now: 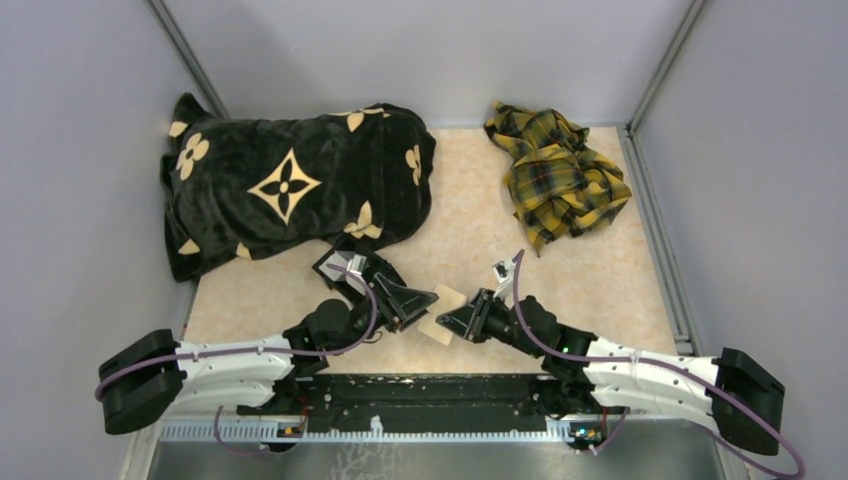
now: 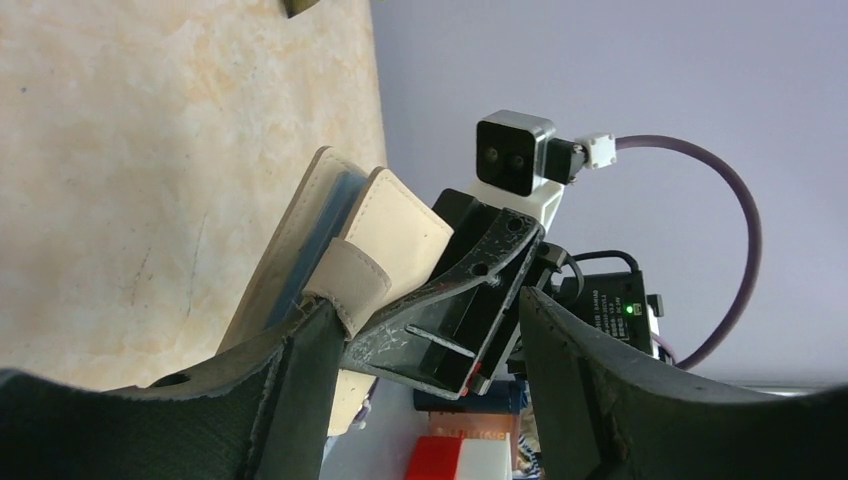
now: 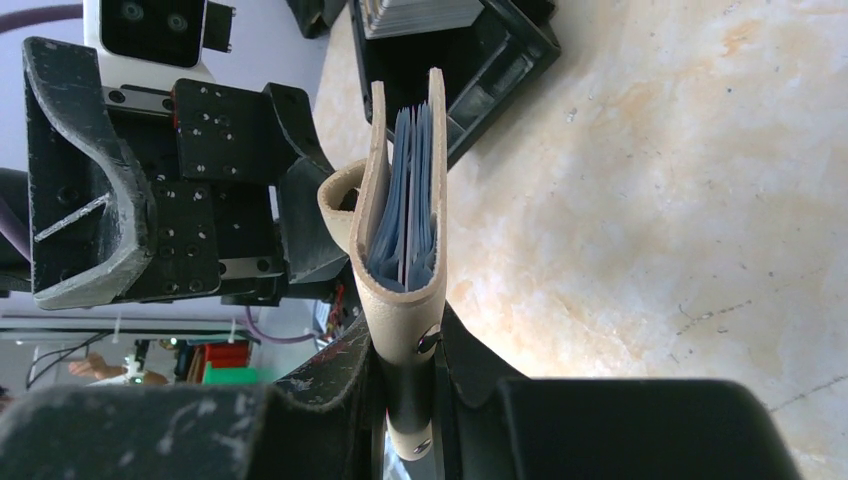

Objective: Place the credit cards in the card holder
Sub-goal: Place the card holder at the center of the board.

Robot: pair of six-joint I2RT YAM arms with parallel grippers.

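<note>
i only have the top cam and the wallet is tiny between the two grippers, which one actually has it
observer: The right gripper is shut on the card holder, pinching its closed end; it stands edge-on in the right wrist view.
operator: so is the left one gripping too
observer: No, the left gripper is open and pinches nothing. I cannot tell whether it touches the tab.
operator: anything inside it
observer: Bluish leaves show between its two covers. I cannot tell whether they are cards or sleeves.
</note>
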